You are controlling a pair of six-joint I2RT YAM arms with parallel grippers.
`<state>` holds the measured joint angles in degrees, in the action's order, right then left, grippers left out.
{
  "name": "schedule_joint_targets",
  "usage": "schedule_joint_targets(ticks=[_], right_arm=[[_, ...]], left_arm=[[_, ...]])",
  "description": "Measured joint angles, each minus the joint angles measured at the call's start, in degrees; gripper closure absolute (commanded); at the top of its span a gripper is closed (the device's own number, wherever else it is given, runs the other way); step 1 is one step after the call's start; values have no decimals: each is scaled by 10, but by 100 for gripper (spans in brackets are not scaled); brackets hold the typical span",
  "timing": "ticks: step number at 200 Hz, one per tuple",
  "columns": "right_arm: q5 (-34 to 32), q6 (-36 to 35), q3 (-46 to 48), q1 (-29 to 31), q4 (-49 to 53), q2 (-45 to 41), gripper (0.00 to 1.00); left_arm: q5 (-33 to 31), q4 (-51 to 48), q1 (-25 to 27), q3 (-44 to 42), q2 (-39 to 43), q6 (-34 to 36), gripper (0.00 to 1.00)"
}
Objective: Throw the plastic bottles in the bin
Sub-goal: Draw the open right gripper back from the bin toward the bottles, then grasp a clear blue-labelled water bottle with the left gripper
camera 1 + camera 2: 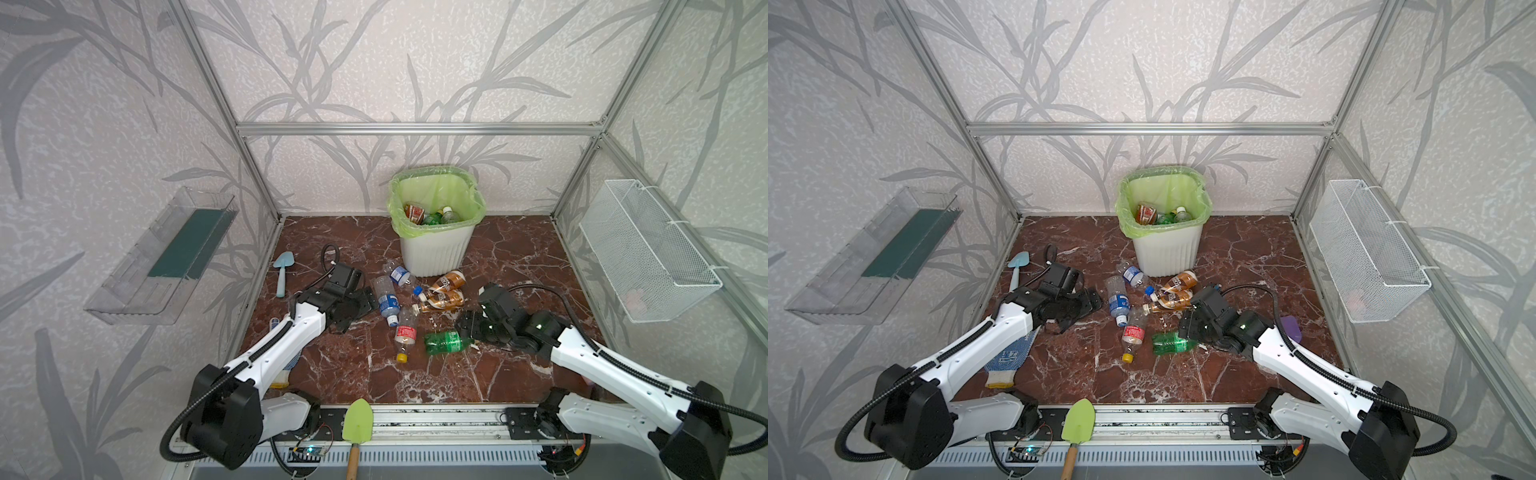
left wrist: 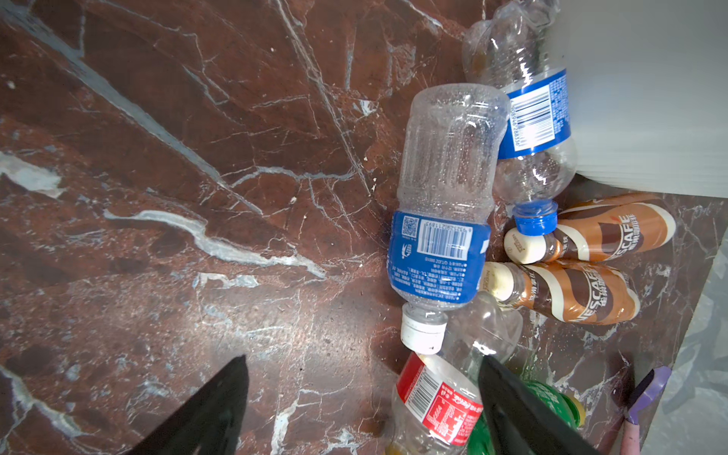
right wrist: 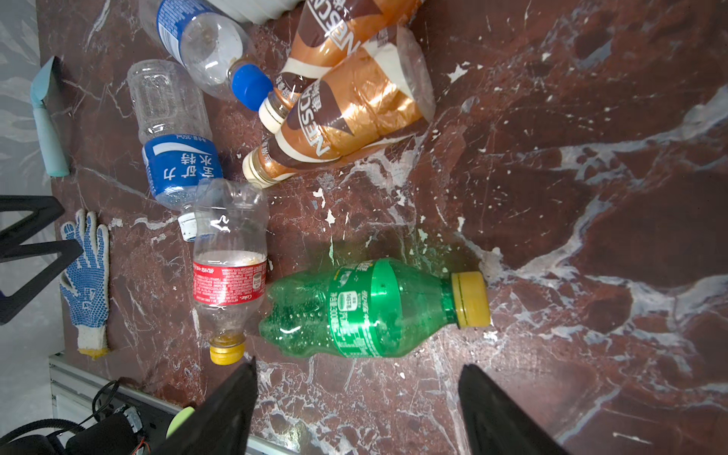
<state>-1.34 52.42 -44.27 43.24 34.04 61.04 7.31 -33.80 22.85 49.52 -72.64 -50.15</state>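
The white ribbed bin (image 1: 436, 253) (image 1: 1166, 253) with its green liner stands at the back and holds several bottles (image 1: 432, 215). On the floor in front of it lie two blue-labelled clear bottles (image 1: 386, 301) (image 2: 441, 220), two brown-and-white ones (image 1: 446, 291) (image 3: 346, 114), a red-labelled one (image 1: 406, 332) (image 3: 230, 275) and a green one (image 1: 446, 343) (image 3: 366, 307). My left gripper (image 1: 359, 309) (image 2: 362, 358) is open, just left of the pile, holding nothing. My right gripper (image 1: 467, 328) (image 3: 358, 364) is open, its fingertips just short of the green bottle.
A blue spade (image 1: 284, 270) lies at the left wall, a purple one (image 1: 1291, 328) behind my right arm, a green one (image 1: 356, 419) on the front rail. A dotted glove (image 1: 1009, 357) lies under my left arm. A wire basket (image 1: 648, 253) and a clear tray (image 1: 162, 257) hang on the side walls.
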Motion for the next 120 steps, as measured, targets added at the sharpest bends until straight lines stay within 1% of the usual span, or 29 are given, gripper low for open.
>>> schedule_joint_targets(ticks=[74, 120], right_arm=[[1, 17, 10, 0, 1, -21, 19], [1, 20, 10, 3, 2, -25, 19]], left_arm=[[5, 49, 19, 51, -102, 0, 11], [5, 63, 23, 96, -166, 2, 11]])
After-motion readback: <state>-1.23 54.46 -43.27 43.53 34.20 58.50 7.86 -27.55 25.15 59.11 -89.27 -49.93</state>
